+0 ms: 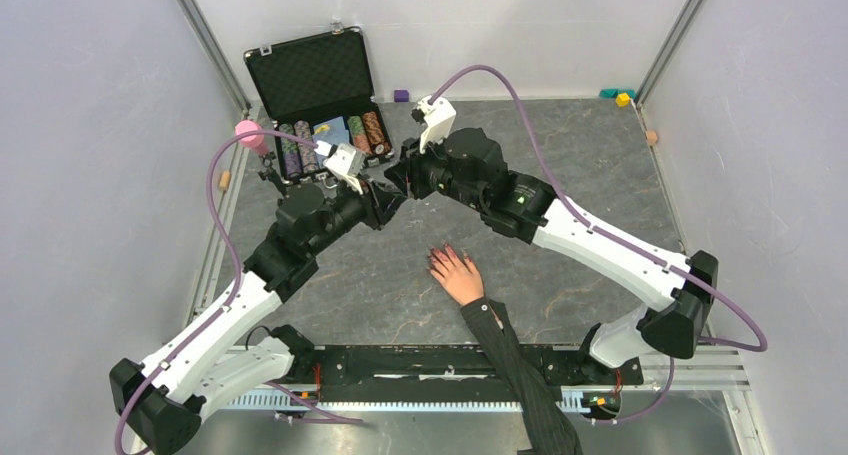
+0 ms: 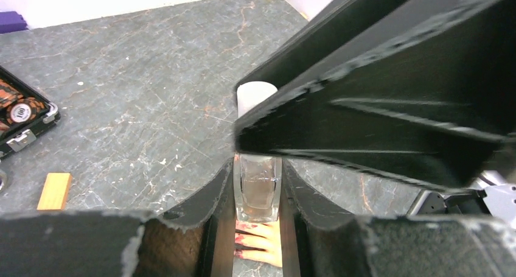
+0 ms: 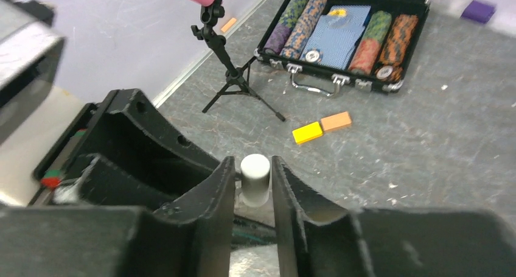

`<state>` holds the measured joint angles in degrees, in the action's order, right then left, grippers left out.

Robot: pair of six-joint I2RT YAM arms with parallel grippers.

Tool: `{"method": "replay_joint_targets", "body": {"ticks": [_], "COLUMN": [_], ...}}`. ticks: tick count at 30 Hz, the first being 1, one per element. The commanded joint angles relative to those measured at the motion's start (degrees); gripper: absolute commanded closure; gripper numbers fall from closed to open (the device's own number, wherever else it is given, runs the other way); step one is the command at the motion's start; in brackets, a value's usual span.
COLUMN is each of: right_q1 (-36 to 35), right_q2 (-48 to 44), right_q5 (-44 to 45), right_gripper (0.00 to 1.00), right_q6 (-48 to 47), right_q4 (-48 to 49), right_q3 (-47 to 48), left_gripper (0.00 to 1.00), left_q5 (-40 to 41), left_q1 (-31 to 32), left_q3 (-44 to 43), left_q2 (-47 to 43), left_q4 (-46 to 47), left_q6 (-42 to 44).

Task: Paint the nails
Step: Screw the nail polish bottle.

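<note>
A pale hand point(image 1: 460, 275) in a dark pinstriped sleeve lies flat on the table, and its nails point(image 1: 437, 260) are reddish-pink. My left gripper point(image 2: 258, 167) is shut on a small clear bottle point(image 2: 258, 192) held above the table. Beneath the bottle, the nails point(image 2: 242, 237) show smeared red. The bottle's white cap point(image 3: 254, 176) stands between the fingers of my right gripper point(image 3: 253, 167), with a thin gap on each side. In the top view both grippers point(image 1: 397, 183) meet behind the hand, and the bottle is hidden there.
An open black case of poker chips point(image 1: 320, 105) stands at the back left. Beside it is a small tripod point(image 3: 234, 76) with a pink head. Yellow point(image 3: 307, 132) and orange point(image 3: 336, 121) blocks lie near the case, a wooden block point(image 2: 55, 190) to the left.
</note>
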<state>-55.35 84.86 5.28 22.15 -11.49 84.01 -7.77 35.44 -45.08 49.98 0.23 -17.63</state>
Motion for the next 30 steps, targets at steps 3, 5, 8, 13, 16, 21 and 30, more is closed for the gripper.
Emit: {"method": "replay_joint_targets", "body": {"ticks": [3, 5, 8, 13, 16, 21, 30], "right_q1": [1.65, 4.41, 9.23, 14.34, 14.83, 14.84, 14.36], "right_q2": [-5.41, -7.22, -10.45, -15.27, -18.3, -19.31, -16.84], "right_q5": [2.83, 0.32, -9.26, -31.7, -43.77, -56.48, -62.37], "right_gripper": [0.55, 0.49, 0.43, 0.37, 0.32, 0.29, 0.3], "right_q6": [-6.27, -6.6, -6.73, -6.87, -3.45, 9.19, 16.86], "right_q4": [-3.76, -3.16, 1.33, 16.68, 31.25, 54.55, 64.43], "right_q3": [7.12, 5.72, 0.92, -8.76, -15.25, -21.01, -20.84], "left_gripper": [0.98, 0.98, 0.98, 0.98, 0.98, 0.98, 0.98], "left_q5": [-1.15, -2.53, -6.33, -20.05, -30.09, -45.57, -52.27], "left_q1": [-0.68, -0.72, -0.7, -0.75, -0.79, -0.84, -0.78], "left_q3": [-2.41, -2.13, -2.22, -2.97, -3.3, -4.05, -3.7], "left_q2": [-0.83, -1.56, -2.46, -3.43, -4.08, -2.02, 1.1], "left_q4": [3.29, 4.21, 5.48, 10.17, 15.03, 26.22, 36.73], "left_q6": [3.24, 2.97, 2.44, -0.18, -2.98, -12.22, -21.32]}}
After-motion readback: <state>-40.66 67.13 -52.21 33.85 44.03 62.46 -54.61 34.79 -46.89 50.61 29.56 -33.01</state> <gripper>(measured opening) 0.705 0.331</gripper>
